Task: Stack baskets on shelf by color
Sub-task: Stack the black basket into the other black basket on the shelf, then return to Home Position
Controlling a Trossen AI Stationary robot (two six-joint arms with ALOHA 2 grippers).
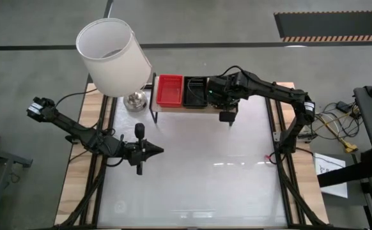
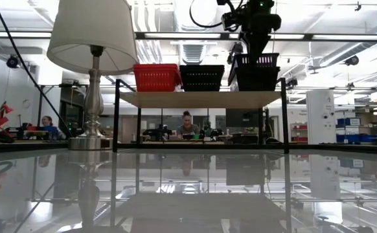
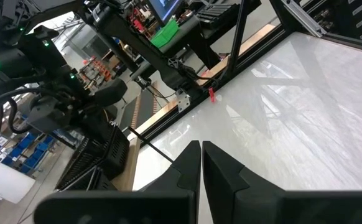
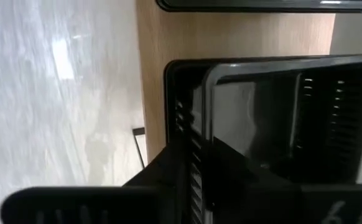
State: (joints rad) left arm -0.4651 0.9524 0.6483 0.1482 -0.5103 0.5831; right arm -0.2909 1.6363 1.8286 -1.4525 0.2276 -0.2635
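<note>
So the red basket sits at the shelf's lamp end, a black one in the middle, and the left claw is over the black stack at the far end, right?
Not quite: it is the right claw over the black stack, as the high view shows. The left claw waits over the table. The red basket and middle black basket stand on the shelf as you say.

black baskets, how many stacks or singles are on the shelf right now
2 black spots: one black basket at the shelf's middle beside the red basket, and a black stack at the right end, under the right gripper. How many baskets each holds is hidden.
</note>
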